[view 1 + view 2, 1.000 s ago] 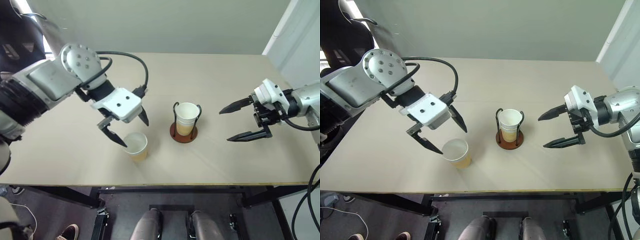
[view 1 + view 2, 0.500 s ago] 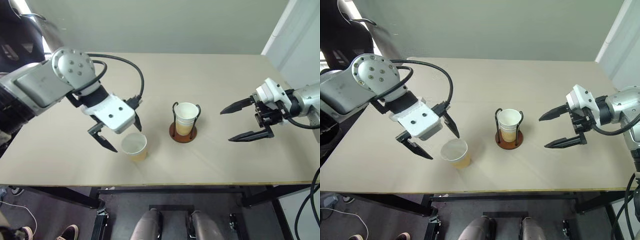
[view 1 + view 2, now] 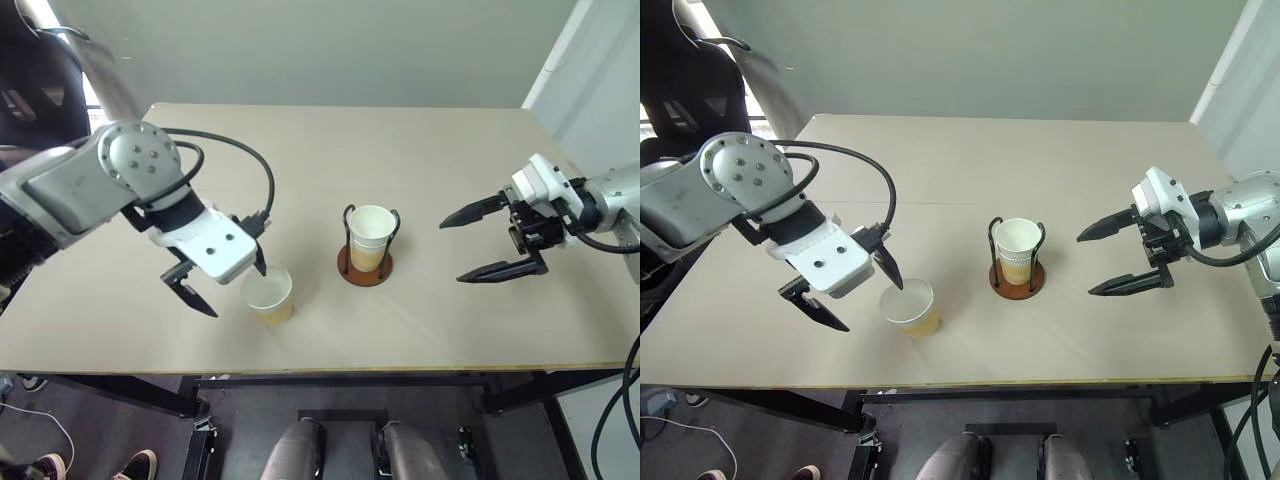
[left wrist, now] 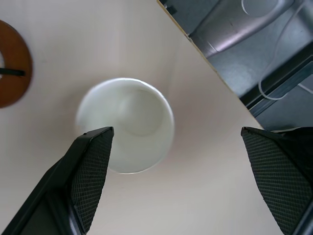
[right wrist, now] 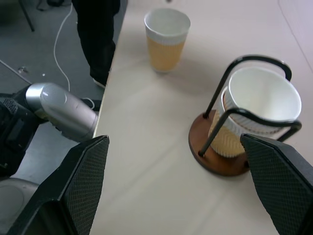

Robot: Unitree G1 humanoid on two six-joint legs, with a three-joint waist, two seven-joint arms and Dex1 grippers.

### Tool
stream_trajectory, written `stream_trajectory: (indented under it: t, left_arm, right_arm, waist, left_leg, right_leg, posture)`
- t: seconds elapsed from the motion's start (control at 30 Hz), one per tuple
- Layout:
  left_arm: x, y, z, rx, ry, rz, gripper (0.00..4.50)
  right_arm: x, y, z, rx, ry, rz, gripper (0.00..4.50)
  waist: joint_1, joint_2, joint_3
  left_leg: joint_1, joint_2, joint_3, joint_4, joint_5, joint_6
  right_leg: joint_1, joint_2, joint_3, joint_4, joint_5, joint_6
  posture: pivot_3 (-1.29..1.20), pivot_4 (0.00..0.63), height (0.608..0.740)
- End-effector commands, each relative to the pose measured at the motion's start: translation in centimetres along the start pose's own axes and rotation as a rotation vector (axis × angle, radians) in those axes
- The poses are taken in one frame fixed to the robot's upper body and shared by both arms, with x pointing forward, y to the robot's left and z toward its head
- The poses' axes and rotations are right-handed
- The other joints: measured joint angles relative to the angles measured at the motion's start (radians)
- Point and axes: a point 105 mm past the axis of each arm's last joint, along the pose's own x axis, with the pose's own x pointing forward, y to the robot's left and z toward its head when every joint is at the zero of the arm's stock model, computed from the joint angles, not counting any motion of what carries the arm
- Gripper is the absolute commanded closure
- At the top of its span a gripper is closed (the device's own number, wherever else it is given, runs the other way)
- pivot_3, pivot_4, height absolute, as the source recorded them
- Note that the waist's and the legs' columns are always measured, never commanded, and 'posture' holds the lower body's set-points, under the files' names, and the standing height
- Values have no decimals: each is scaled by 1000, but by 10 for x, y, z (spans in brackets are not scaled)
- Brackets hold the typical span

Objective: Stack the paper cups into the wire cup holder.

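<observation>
In the lower left-centre of the head view, the left end effector (image 3: 222,280) hangs wide open, one finger at the loose paper cup (image 3: 268,294). The wire cup holder (image 3: 366,264) stands centre, holding nested cups. The right end effector (image 3: 482,243), open and empty, sits at right.
</observation>
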Motion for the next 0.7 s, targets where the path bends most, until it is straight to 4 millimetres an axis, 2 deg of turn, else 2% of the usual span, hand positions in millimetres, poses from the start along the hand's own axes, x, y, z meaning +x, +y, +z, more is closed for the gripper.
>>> stream_trajectory:
  t: [0.03, 0.3, 0.7]
  left_arm:
    - [-8, 0, 1, 6, 10, 13, 26]
    - [-3, 0, -6, 12, 33, 14, 26]
    - [14, -2, -14, 61, 52, -20, 26]
  right_arm:
    - [0, 1, 12, -45, -42, 15, 69]
    - [0, 1, 12, -40, -42, 17, 69]
    - [1, 2, 14, -42, -47, 21, 69]
  waist:
    - [0, 0, 0]
    - [0, 0, 0]
    - [-1, 0, 0]
  left_leg:
    - [0, 0, 0, 0, 0, 0]
    - [2, 0, 0, -2, 1, -1]
    - [2, 0, 0, -3, 1, -1]
  right_leg:
    - [0, 0, 0, 0, 0, 0]
    - [0, 0, 0, 0, 0, -1]
    - [0, 0, 0, 1, 0, -1]
  posture:
    - [0, 150, 740]
    - [0, 150, 740]
    - [0, 150, 740]
